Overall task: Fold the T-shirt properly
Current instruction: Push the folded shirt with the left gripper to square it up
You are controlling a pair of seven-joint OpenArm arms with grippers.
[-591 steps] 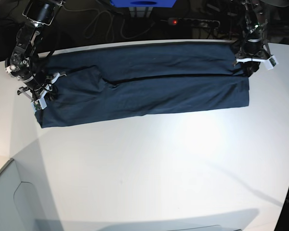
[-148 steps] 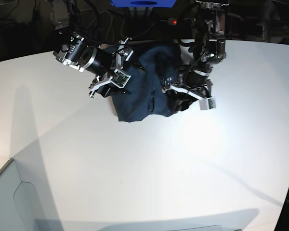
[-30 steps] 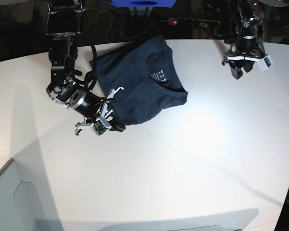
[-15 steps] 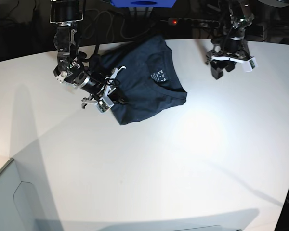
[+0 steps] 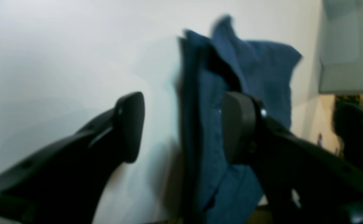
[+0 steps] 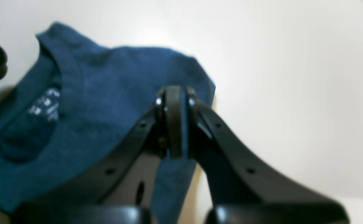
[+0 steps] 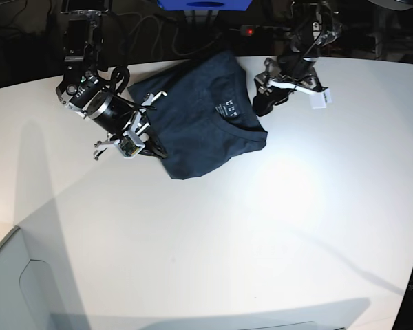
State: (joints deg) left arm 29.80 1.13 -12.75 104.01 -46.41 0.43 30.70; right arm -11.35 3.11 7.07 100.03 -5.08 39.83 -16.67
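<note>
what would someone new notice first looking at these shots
The dark navy T-shirt, already folded into a compact bundle with its white collar label facing up, lies at the far middle of the white table. The two black arms flank it: the right gripper sits shut at the bundle's edge on the base view's left, and the left gripper hangs open beside its other edge.

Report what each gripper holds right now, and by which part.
Nothing is held. The left gripper is open beside the T-shirt; the right gripper is shut, empty, over its edge.
</note>
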